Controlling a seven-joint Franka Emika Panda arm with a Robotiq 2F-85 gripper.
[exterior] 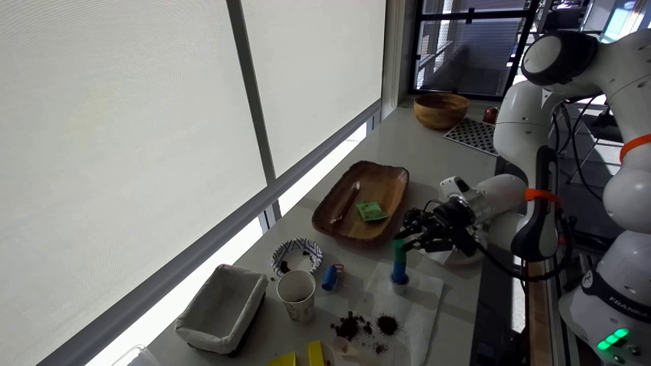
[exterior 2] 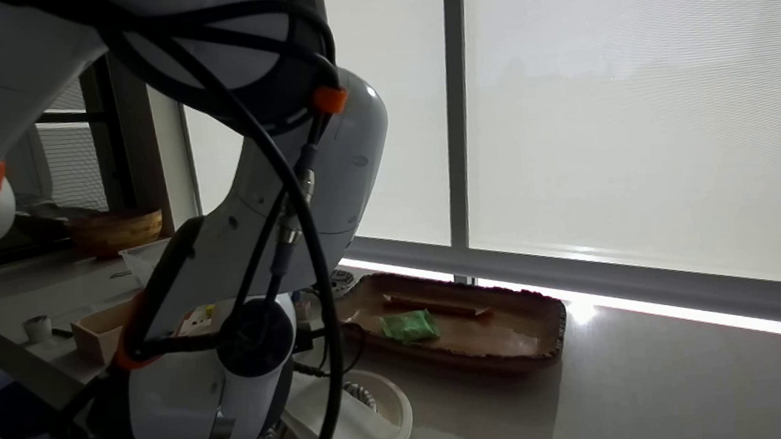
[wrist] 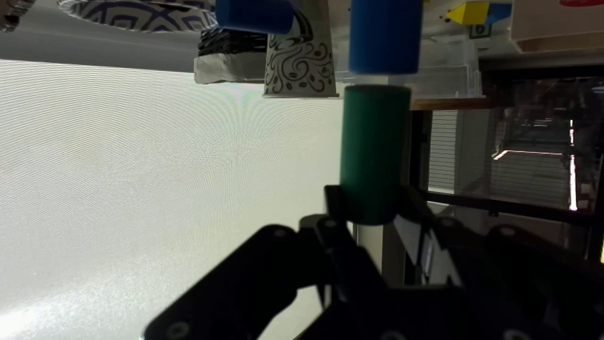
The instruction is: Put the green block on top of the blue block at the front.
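Note:
My gripper (wrist: 373, 200) is shut on the green block (wrist: 375, 151), a green cylinder; its fingers grip the upper end from both sides. Upside down in the wrist view, the upright blue block (wrist: 386, 38) lies beyond the green one's free end, with a thin gap between them. In an exterior view the green block (exterior: 400, 255) stands upright just over the blue block (exterior: 399, 270), roughly in line with it. That blue block rises from a small blue-rimmed cup (exterior: 398, 288) on the white paper. In an exterior view the arm (exterior 2: 224, 262) hides both blocks and the gripper.
Behind the gripper sits a wooden tray (exterior: 389, 183) with a green packet (exterior: 371, 211). A lying blue cylinder (exterior: 329, 278), a paper cup (exterior: 301, 309), a patterned paper bowl (exterior: 277, 259) and a lined basket (exterior: 190, 330) stand nearby. Dark grounds (exterior: 388, 324) lie on the paper.

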